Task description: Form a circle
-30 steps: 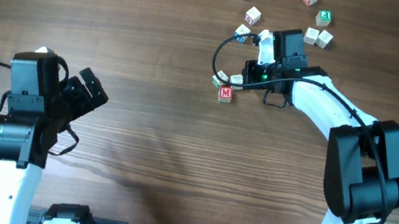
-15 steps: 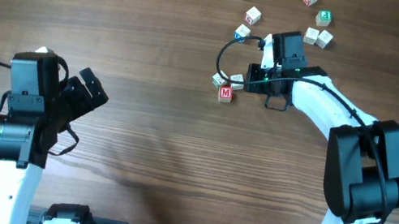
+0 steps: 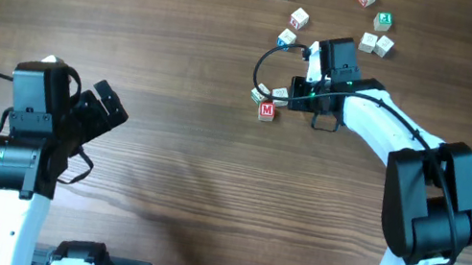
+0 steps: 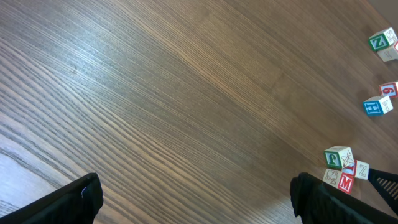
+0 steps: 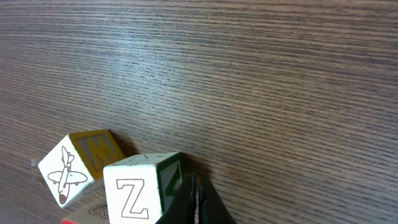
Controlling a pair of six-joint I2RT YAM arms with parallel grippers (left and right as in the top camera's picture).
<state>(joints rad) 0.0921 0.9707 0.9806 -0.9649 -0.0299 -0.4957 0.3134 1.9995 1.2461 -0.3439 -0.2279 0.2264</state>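
While the left gripper [image 3: 102, 109] hangs well away from the circle [image 3: 268, 100], its fingers spread wide over the table [image 3: 191, 56], we see the right gripper [image 3: 293, 94] down at the circle's right side. Its fingers are pressed together and pinch nothing.

The circle is no ring, only a tight clump of small whitish cubes. The M cube [image 3: 266, 111] sits on the clump's side facing the robot, with two more cubes touching just behind it. From the left wrist we see the same clump [image 4: 343, 169] far off, beyond the spread gripper [image 4: 196, 202].

From the right wrist we see the closed fingertips [image 5: 196, 200] right against the Z cube [image 5: 132, 194]. We cannot tell whether they press on it. A plane cube [image 5: 73, 167] leans just beside the Z cube, tilted.

Loose cubes [image 3: 298, 17] lie beyond the circle, scattered in an arc and well apart from it. A cable [image 3: 266, 60] loops over the table between them and the circle.
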